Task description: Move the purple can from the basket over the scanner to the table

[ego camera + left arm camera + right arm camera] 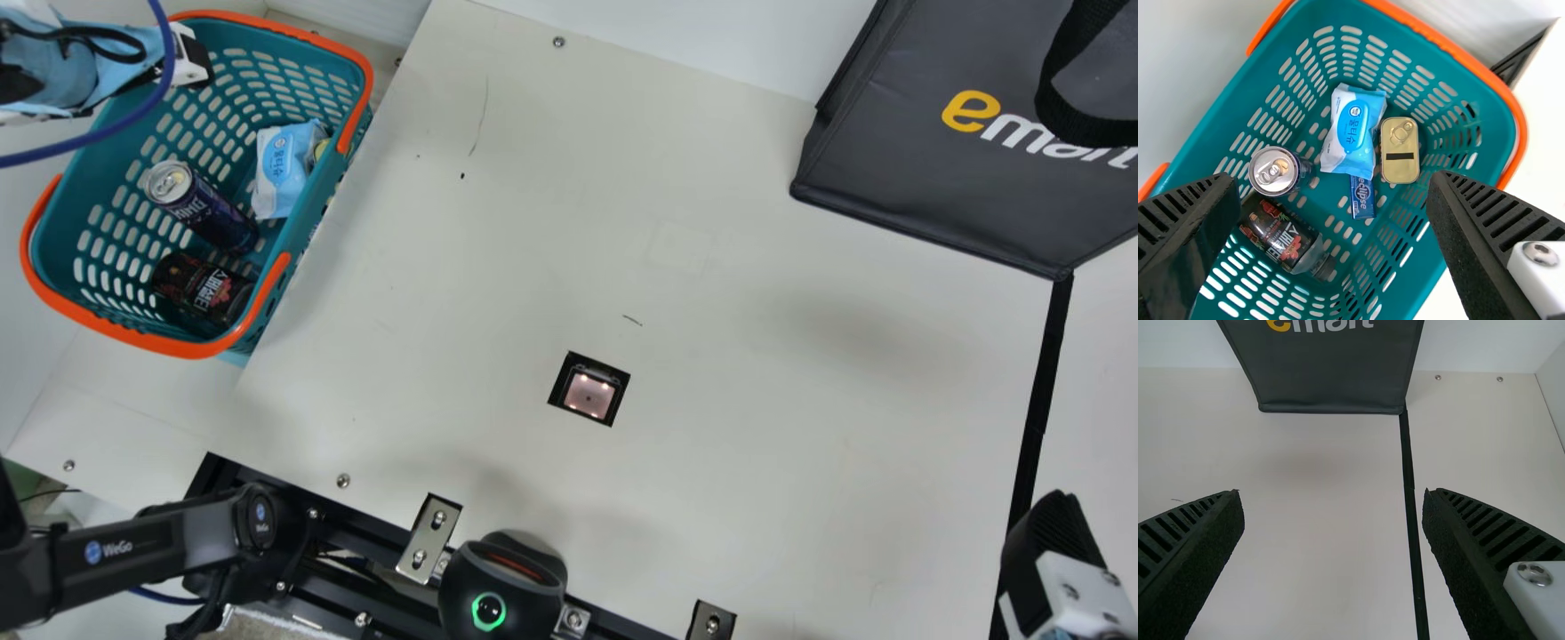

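Left gripper (1335, 181) gapes empty over the basket (182, 348), upper left of the main view. Best centre it on the purple can (213, 214) in there, sink straight down and squeeze the sides evenly, clear of the black bottle (203, 286) close beside it. The purple can looks near upright, silver lid (169, 181) facing up, sides dark and glossy.

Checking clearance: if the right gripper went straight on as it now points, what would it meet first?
The right gripper would probably meet bare table first, short of the bag, though depth is unclear.
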Available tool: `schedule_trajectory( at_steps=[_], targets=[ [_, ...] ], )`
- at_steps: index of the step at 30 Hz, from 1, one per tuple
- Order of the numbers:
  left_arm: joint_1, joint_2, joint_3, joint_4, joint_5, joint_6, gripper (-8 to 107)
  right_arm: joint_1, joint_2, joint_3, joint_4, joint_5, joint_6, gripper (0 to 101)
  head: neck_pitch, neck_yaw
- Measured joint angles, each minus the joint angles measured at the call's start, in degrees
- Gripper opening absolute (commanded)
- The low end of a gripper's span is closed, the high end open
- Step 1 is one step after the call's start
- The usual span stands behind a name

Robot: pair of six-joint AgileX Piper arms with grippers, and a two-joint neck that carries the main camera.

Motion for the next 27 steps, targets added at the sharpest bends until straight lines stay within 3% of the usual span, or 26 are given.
schedule_trajectory(
  at_steps=[16,27],
  targets=[
    [0.0,9.0,1.5,4.3,-0.8,-13.3,90,0.0,0.0,0.0,0.0,0.0,0.0,95,-0.1,0.0],
    [2.2,10.0,2.7,6.5,-1.5,-26.2,90,0.0,0.0,0.0,0.0,0.0,0.0,95,0.0,0.0]
  ],
)
